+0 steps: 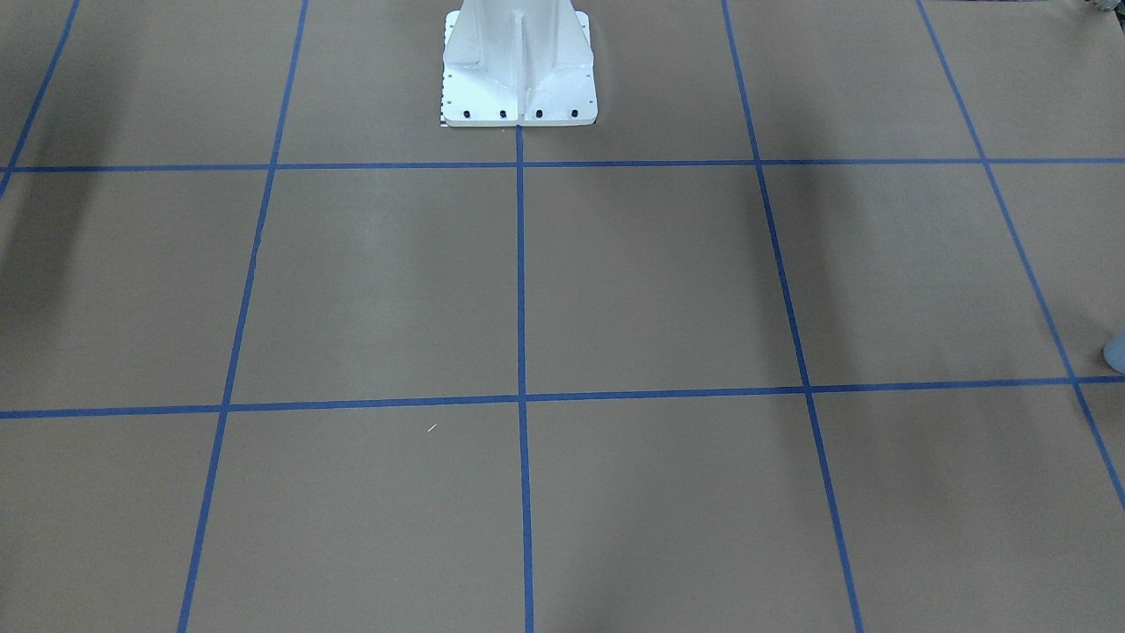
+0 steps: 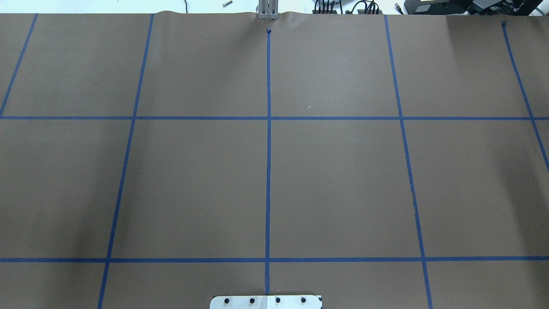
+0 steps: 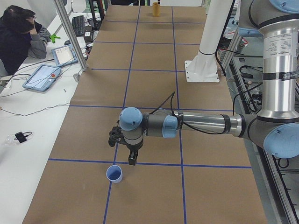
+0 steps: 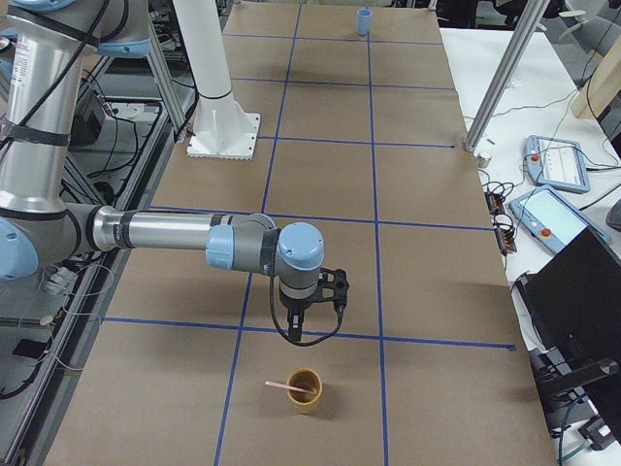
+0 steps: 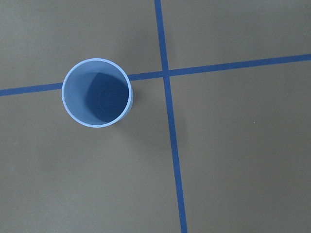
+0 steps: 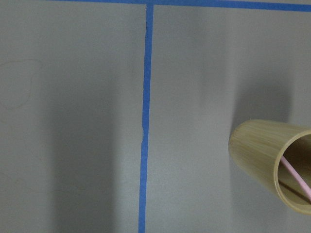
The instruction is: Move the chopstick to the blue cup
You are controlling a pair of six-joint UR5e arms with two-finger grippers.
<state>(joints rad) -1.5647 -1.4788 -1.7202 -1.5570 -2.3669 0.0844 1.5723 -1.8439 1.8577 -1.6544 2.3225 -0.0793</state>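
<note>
Leaning from the tan cup (image 4: 305, 390), the chopstick (image 4: 284, 386) seems tilted robotward. The right gripper (image 4: 297, 334) hovers nearest, its opening unreadable.

The bamboo cup (image 6: 262, 155) runs off the right wrist view's edge, and its wall hides most of the chopstick (image 6: 295, 175). In the front view only a sliver of the blue cup (image 1: 1116, 353) shows. The left gripper (image 3: 132, 161) and right gripper (image 4: 296, 332) appear only in the side views, so whether they are parted or closed is unclear.
</note>
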